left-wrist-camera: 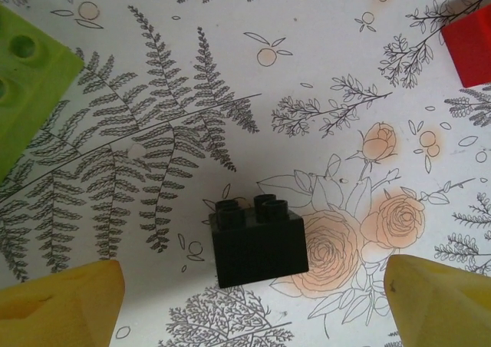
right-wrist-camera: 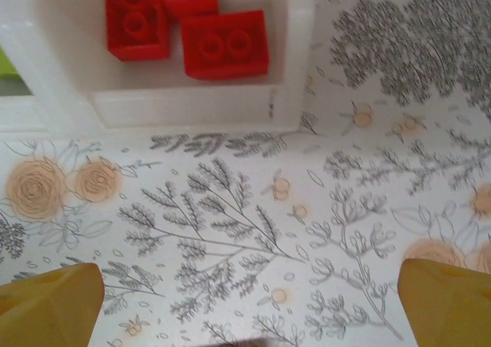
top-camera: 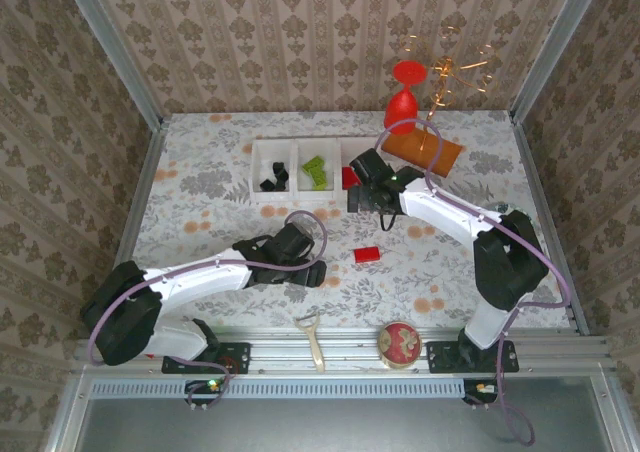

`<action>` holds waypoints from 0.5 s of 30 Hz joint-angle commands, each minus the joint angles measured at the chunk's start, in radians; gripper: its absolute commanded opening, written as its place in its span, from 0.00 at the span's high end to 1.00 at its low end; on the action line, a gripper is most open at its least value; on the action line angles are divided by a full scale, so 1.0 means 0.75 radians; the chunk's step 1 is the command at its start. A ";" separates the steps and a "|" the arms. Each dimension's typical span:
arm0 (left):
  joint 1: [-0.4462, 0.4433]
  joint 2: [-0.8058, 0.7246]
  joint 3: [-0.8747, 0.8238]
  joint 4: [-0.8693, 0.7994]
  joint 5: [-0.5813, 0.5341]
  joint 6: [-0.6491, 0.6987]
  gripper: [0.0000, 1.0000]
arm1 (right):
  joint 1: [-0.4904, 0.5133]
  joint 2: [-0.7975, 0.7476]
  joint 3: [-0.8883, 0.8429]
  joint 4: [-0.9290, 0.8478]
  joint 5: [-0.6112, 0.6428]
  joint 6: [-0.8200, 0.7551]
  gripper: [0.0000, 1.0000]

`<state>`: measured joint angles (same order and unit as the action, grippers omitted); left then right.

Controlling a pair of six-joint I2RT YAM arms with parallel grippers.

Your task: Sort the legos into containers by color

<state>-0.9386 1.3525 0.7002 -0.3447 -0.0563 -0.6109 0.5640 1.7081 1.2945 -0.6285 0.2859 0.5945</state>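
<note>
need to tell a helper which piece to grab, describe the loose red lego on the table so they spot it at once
Find the row of white containers at the far middle of the floral table. Straight toward the near edge from its right end, a red lego lies on the bare cloth. The other red legos sit inside a container; this one is loose.

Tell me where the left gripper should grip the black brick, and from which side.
Pinch the black brick across its two flat side walls, coming down from above. Its studs seem to point away along the table, leaving those walls smooth, and the open left gripper straddles it.
</note>
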 commanded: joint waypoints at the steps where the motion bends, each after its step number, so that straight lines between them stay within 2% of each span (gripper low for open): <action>1: -0.023 0.036 0.044 -0.031 -0.026 -0.059 0.12 | 0.003 -0.071 -0.039 0.005 0.060 0.057 0.00; 15: -0.028 0.112 0.083 -0.109 -0.044 -0.098 0.13 | 0.003 -0.091 -0.067 -0.017 0.121 0.113 0.00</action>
<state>-0.9543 1.4200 0.7292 -0.3855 -0.0719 -0.6590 0.5640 1.6703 1.2610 -0.6285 0.3374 0.6521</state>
